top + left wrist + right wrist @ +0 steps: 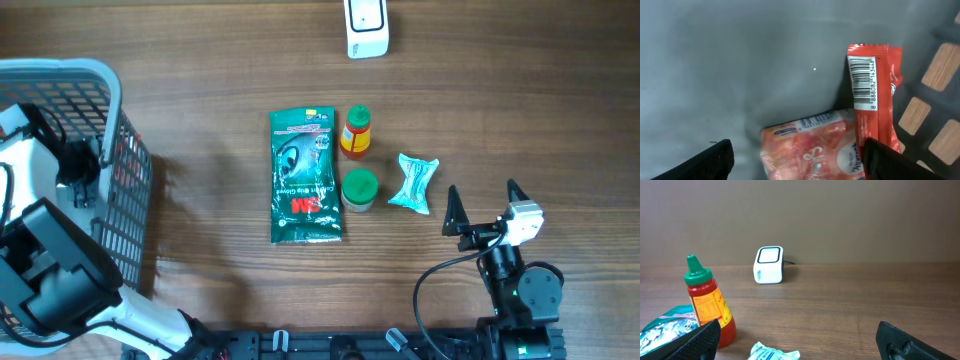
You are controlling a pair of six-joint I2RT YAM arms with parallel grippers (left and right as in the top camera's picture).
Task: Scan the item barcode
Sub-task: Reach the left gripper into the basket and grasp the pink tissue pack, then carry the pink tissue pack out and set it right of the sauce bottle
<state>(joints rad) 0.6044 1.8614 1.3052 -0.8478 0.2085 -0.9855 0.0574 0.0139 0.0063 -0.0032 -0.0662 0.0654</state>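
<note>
My left gripper [797, 161] is down inside the grey basket [100, 85], open, with nothing between its fingers. Just under it lies a pink-orange snack packet [810, 145]. A red packet [875, 107] lies to the right of that one, its barcode label facing up, and the right fingertip [885, 160] covers its lower end. The white barcode scanner [367, 28] stands at the far edge of the table and also shows in the right wrist view [768, 265]. My right gripper [483, 195] hovers open well above the table at the front right, its jaws wide apart [797, 336].
On the wooden table lie a green 3M packet [304, 175], a red sauce bottle with a green cap [356, 131], a green-lidded jar [359, 189] and a teal wipe packet [413, 183]. The basket's mesh wall [940, 90] rises to the right of the left gripper.
</note>
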